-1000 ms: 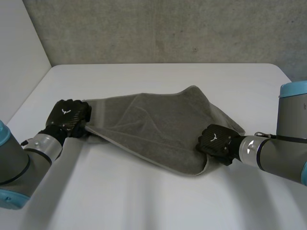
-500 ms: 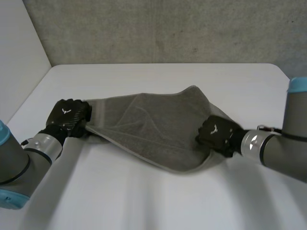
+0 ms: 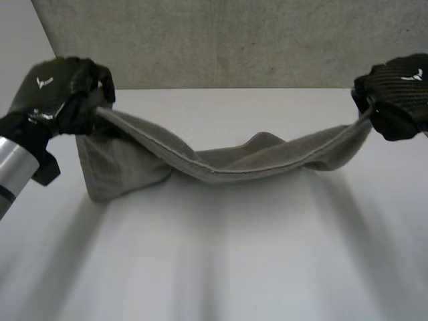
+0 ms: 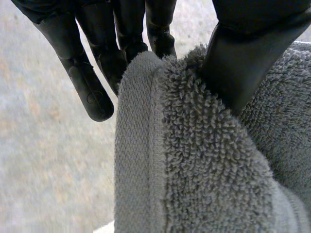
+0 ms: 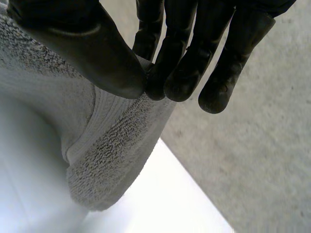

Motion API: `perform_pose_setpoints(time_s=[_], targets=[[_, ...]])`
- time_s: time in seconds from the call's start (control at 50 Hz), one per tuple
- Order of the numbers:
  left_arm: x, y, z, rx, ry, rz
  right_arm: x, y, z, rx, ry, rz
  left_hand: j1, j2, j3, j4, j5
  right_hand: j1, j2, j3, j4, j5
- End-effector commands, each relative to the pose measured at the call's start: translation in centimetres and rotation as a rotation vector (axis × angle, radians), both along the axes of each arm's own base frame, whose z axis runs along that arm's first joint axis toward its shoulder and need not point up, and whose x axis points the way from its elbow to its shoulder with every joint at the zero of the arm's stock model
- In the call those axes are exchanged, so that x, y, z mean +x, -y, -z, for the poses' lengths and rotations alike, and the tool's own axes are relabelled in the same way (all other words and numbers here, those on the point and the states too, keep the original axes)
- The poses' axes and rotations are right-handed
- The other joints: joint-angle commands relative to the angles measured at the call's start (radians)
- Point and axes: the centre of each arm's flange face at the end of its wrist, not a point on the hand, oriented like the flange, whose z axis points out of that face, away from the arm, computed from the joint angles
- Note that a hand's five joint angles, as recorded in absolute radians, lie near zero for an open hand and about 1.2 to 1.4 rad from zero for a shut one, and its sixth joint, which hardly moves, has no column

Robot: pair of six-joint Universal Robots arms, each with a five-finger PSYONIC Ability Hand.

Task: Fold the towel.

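Observation:
The grey towel (image 3: pixel 227 160) hangs in a sagging band between my two raised hands, its middle resting on the white table (image 3: pixel 221 261). My left hand (image 3: pixel 63 93) is up at the left and pinches one end of the towel (image 4: pixel 194 160) between thumb and fingers (image 4: pixel 87 82). A loose flap of the cloth droops below that hand. My right hand (image 3: pixel 398 93) is up at the right, with its thumb and fingers (image 5: pixel 180 68) pinched on the other end of the towel (image 5: pixel 116 145).
A grey concrete wall (image 3: pixel 234 40) stands behind the table's far edge. A pale wall (image 3: pixel 20 87) runs along the left side.
Both hands have lifted off the table and drawn apart, taking the towel's ends with them. The towel went from lying flat to hanging stretched between them.

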Motion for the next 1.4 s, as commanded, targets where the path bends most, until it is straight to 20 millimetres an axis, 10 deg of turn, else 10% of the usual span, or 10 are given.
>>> perform_pose_setpoints(time_s=[0.02, 0.18, 0.5, 0.6, 0.76, 0.84, 0.94, 1.22, 1.4], targets=[[1.2, -0.7, 3.3, 0.114, 0.024, -0.033, -1.7, -0.4, 1.1, 0.036, -0.026, 0.070, 0.396, 0.050, 0.047, 0.032, 0.435, 0.081, 0.091, 0.074, 0.070, 0.058], [2.1, 0.5, 0.1, 0.012, 0.026, -0.001, -3.2, -0.1, -2.4, -0.099, -0.018, 0.127, 0.396, 0.050, 0.047, 0.032, 0.435, 0.081, 0.091, 0.074, 0.070, 0.058], [-3.0, 9.9, 4.0, 0.108, 0.029, 0.102, 3.4, 8.2, 2.5, -0.012, -0.108, 0.106, 0.396, 0.050, 0.047, 0.032, 0.435, 0.081, 0.091, 0.074, 0.070, 0.058], [-3.5, 15.8, -1.4, -0.098, -0.025, -0.006, 5.5, 13.0, 0.2, -0.187, -0.091, 0.152, 0.396, 0.050, 0.047, 0.032, 0.435, 0.081, 0.091, 0.074, 0.070, 0.058], [-3.4, 16.4, -11.7, -0.402, -0.127, -0.037, 5.8, 13.6, -7.5, -0.410, 0.115, 0.232, 0.396, 0.050, 0.047, 0.032, 0.435, 0.081, 0.091, 0.074, 0.070, 0.058], [-3.4, 16.1, -12.2, -0.408, -0.139, -0.026, 5.8, 13.2, -7.7, -0.399, 0.132, 0.216, 0.396, 0.050, 0.047, 0.032, 0.435, 0.081, 0.091, 0.074, 0.070, 0.058], [-3.3, 16.6, -10.2, -0.350, -0.124, -0.031, 5.5, 12.8, -5.7, -0.320, 0.106, 0.194, 0.396, 0.050, 0.047, 0.032, 0.435, 0.081, 0.091, 0.074, 0.070, 0.058], [-0.7, 15.5, 4.2, -0.015, -0.014, 0.014, 6.1, 8.8, 1.4, -0.177, 0.062, 0.017, 0.393, 0.048, 0.044, 0.030, 0.432, 0.081, 0.091, 0.074, 0.070, 0.058], [-0.4, 11.7, 12.0, 0.075, 0.093, 0.036, 5.8, 5.3, 10.7, 0.034, 0.002, -0.061, 0.314, -0.031, -0.034, -0.049, 0.353, 0.081, 0.091, 0.074, 0.070, 0.058]])
